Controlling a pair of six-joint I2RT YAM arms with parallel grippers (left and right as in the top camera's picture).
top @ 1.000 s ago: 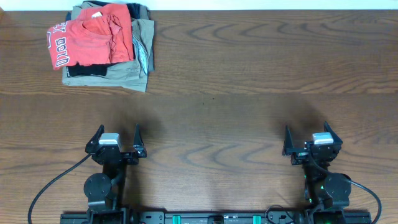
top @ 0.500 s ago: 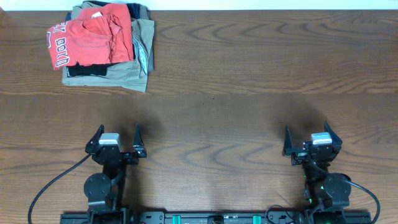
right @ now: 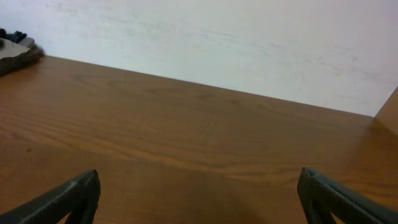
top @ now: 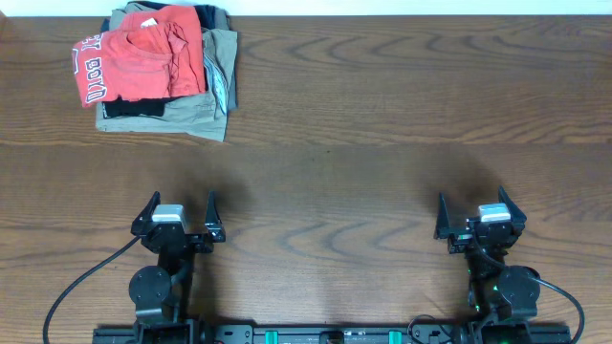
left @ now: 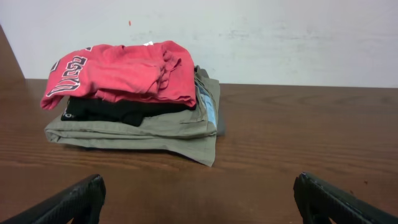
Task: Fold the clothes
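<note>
The black garment (left: 106,111) is largely covered by the coral-red T-shirt (left: 124,68) lying on it; only its front edge is seen. The khaki trousers (left: 149,127) beneath are mostly hidden too. The white lettering (left: 68,78) is bent over a fold and cannot be read whole. A pale blue patch (left: 208,115) at the trousers' right side cannot be identified. In the right wrist view the pile (right: 12,53) is cut off by the left edge. The fingers (left: 74,199) of the left pincer (left: 199,193) and of the right pincer (right: 199,193) are cut off by the lower edges of the wrist views.

Open tabletop (top: 382,105) beside far-left clothing stack (top: 158,76)
</note>
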